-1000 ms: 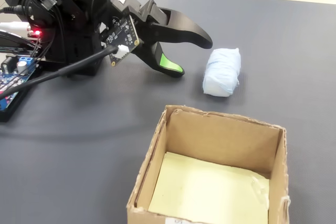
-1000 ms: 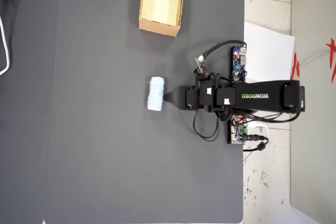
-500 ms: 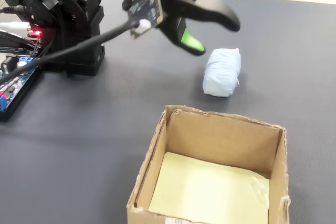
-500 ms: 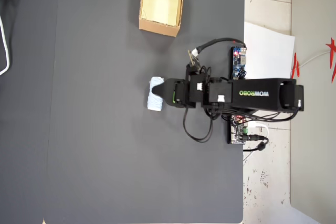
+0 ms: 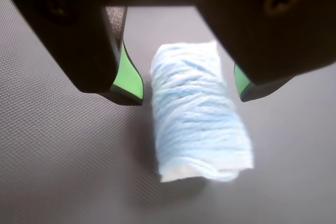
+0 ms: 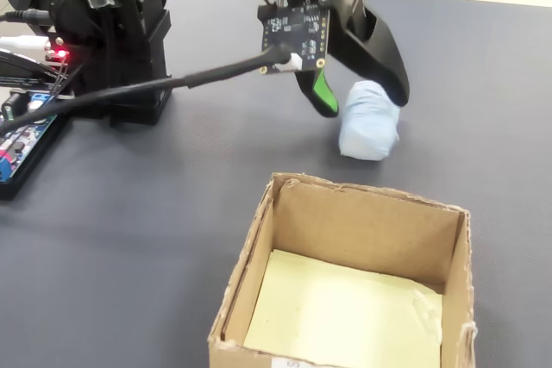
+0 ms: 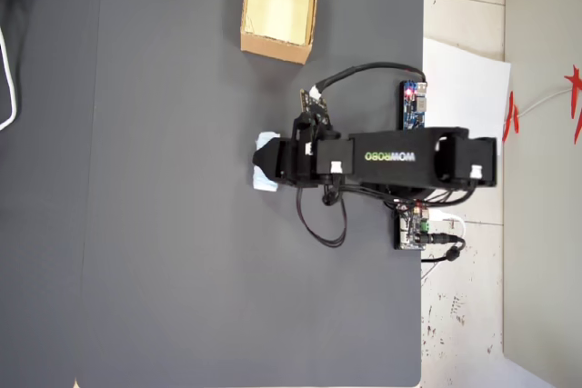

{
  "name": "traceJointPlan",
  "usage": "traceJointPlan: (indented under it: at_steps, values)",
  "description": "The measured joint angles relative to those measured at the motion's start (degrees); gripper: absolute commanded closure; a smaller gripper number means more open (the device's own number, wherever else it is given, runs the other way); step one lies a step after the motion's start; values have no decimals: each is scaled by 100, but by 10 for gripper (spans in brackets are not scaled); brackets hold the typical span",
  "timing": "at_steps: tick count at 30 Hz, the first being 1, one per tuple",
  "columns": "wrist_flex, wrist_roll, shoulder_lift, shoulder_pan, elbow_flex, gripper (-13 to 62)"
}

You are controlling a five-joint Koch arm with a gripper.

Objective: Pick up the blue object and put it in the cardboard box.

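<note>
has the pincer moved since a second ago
Yes: the pincer has swung away from the arm's base, out over the blue roll, jaws open either side.

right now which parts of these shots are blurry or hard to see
Wrist view: the claw is soft and out of focus up close, while the blue roll shows its wound texture. Fixed view: sharp, even light, and the cardboard box is clear. Overhead view: the arm hides the middle of the roll, leaving both pale ends showing.

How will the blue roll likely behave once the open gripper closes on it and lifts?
The blue roll looks wound and soft, so it will probably squash between the green pads. It seems light. Lying on its side on the mat, it might roll if nudged.
</note>
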Motion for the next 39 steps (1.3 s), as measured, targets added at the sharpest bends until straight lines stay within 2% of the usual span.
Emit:
traceJointPlan:
  at_steps: [3, 9, 11, 19, 33, 39]
  values:
    - [-97, -9, -501, 9, -141, 175]
    - [-193, -18, -703, 9, -290, 339]
    - [-431, -18, -703, 9, -229, 373]
    - [-1556, 0, -396, 149, 105, 372]
    - [-2259, 0, 2162, 1617, 615, 372]
    - [-2250, -105, 2408, 2197, 624, 372]
